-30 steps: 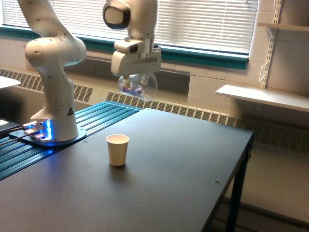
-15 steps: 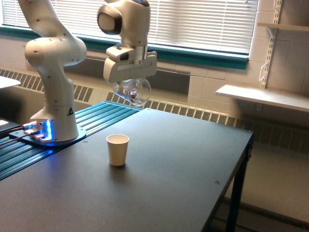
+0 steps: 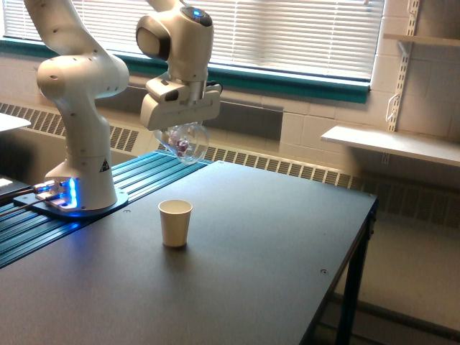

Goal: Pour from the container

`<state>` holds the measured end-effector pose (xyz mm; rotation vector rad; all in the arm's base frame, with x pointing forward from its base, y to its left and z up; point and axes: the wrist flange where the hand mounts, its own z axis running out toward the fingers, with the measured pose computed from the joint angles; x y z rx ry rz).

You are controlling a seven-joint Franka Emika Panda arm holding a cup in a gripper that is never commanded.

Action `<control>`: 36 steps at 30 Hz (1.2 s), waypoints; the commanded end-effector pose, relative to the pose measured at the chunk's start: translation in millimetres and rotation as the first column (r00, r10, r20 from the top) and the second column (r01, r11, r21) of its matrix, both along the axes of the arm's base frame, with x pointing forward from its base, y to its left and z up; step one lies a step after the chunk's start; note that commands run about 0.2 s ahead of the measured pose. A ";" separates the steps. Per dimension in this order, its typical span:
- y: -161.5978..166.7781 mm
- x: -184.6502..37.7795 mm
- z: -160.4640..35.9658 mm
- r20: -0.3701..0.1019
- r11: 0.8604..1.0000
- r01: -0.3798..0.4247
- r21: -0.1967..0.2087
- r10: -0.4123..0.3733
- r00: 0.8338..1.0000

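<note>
Clear and see-through, the container (image 3: 184,142) hangs in the air under the white gripper (image 3: 180,129), which is pinched on it from above. The fingers themselves are hard to make out behind the gripper's body and the clear wall, so how wide they stand cannot be read beyond that they clamp the cup. Something small and reddish-purple shows inside the container; what it is cannot be told.

In the exterior view, the container sits above and slightly to the view's right of the cream paper cup (image 3: 175,222), well apart from it in height. The paper cup stands upright on the dark tabletop (image 3: 273,244), near the arm's base (image 3: 75,194), which glows blue at its foot.

Against the frame a second ago, the gripper and container have shifted toward the view's left and come down a little; the paper cup has not moved.

The arm's upper links run out of the picture's top edge.
</note>
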<state>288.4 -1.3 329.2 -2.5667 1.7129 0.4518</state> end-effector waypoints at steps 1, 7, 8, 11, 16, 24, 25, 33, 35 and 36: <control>-17.7 -8.8 -1.6 -0.020 1.000 0.009 0.001 -0.009 1.000; -35.8 -9.7 2.4 -0.035 0.999 0.034 -0.024 -0.035 0.999; -38.2 -9.5 2.8 -0.035 0.999 0.040 -0.023 -0.041 0.999; -45.1 -9.4 2.6 -0.048 0.999 0.052 -0.014 -0.053 0.997; -50.6 -5.8 -0.8 -0.079 0.998 0.069 0.006 -0.069 0.994; -56.5 8.4 -8.0 -0.110 0.997 0.079 0.015 -0.077 0.991; -56.7 9.3 -8.6 -0.111 0.997 0.079 0.015 -0.077 0.991; -46.6 18.1 -23.3 -0.129 0.999 0.041 0.025 -0.038 0.991; -41.7 18.8 -28.0 -0.132 0.999 0.028 0.027 -0.024 0.991; -39.7 19.2 -29.8 -0.131 0.999 0.024 0.030 -0.020 0.991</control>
